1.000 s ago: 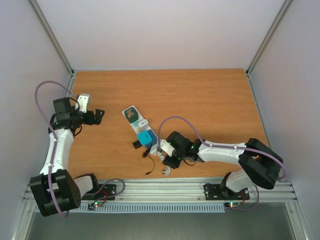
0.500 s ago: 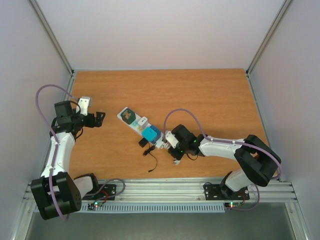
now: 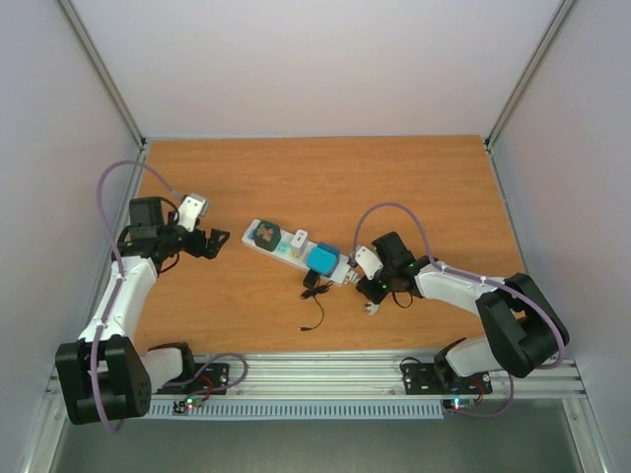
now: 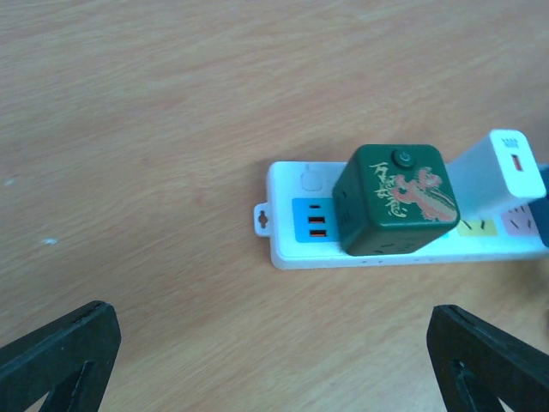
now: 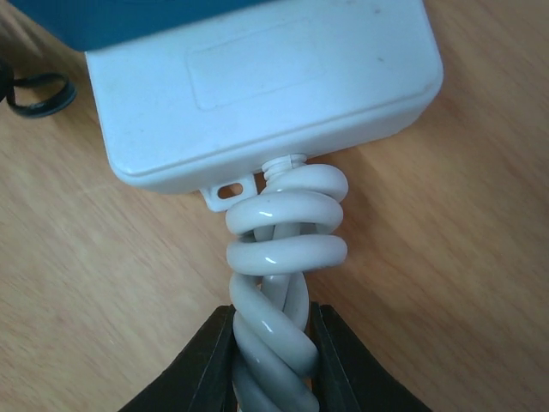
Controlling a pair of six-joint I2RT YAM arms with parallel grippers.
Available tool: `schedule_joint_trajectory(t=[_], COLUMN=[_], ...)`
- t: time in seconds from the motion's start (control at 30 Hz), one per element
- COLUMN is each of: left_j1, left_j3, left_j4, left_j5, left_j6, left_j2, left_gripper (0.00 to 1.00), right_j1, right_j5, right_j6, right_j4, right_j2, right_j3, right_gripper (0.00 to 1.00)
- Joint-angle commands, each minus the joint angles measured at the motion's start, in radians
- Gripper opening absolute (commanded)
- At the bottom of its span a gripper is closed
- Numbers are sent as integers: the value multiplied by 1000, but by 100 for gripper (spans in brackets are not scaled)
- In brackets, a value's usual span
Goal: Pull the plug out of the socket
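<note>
The brown wood-grain table point(image 3: 414, 187) carries the socket point(image 3: 284, 250), a long white plastic power strip, which lies between the two grippers.

None of the pulling looks done. Three plugs sit seated in the strip. Nearest the left gripper point(image 3: 212, 244) is a dark green cube plug point(image 4: 396, 199) with a gold and red dragon figure. Beyond it stands a white block charger point(image 4: 497, 167). Furthest from that gripper, and closest to the right gripper point(image 5: 273, 360), is a blue cube plug point(image 3: 321, 258).

The right gripper is clamped on the curly white cord point(image 5: 287, 249) just behind the strip's end, which I judge serves to steady it. The left gripper is spread wide and empty, just short of the strip's far end and touching nothing. What is left, as I read it, is closing on a plug, gripping it and drawing it free. Which plug is meant I cannot tell, though the green cube is straight ahead of the open fingers.

The strip's end facing the left gripper has a small hanging tab and a blue panel with orange ports. Yellow and pink outlet panels follow past the cube. A thin black lead point(image 3: 315, 313) trails on the wood beside the blue plug. Whether it is plugged in is unclear.
</note>
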Motion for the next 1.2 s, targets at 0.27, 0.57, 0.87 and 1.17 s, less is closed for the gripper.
schedule_joint_trajectory(t=[0.27,0.57,0.87,1.17], left_j1=[-138,-150,-150,-150], left_j3=[77,159,358,313], left_j4=[-32,-149,-320,-262], left_j5=[-2,43,124,131], left_j6=[97,266,528,525], left_j2=[81,157,369,376], left_gripper=[100,100,100,98], right_j1=[-145,-208,-203,-188], right_j5=[-68,-164,-185,-106], right_j6=[-119,-124,-110,-123], right_j4=[-113,-266,-277,-167], right_j2=[-75,-143,-124,-20], right_j3=[-6,135,156,92], right_gripper=[34,85,97,90])
